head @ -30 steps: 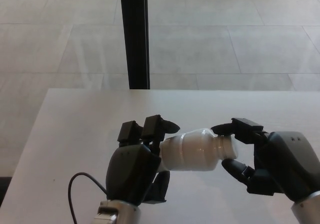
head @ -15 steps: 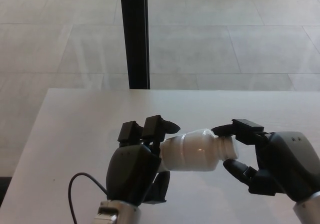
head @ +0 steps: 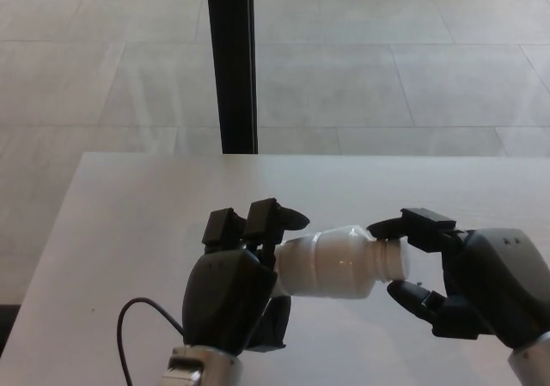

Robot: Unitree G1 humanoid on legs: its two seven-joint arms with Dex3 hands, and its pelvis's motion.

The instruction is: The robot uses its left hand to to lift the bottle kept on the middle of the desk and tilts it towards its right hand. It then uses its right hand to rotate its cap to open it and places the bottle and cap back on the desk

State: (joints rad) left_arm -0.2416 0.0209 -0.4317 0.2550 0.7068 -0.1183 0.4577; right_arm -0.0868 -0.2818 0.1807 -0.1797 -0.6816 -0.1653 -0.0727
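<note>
A white bottle [head: 331, 263] is held on its side above the pale surface [head: 129, 223], lifted clear of it near the front middle. Its base end is clamped in the fingers [head: 266, 218] of the left hand [head: 232, 296], whose thumb shows at the bottle's near side. The neck points toward the right hand [head: 464, 283]. The cap [head: 394, 259] at that end is pinched by the right hand: one finger [head: 412, 227] is laid over its top and another is pressed in from below, so the cap is seen still seated on the neck. A thin black cable [head: 137, 317] is looped on the surface beside the left wrist. Beyond the far edge of the surface, a dark upright post [head: 230, 59] is seen against the tiled floor [head: 387, 59].
</note>
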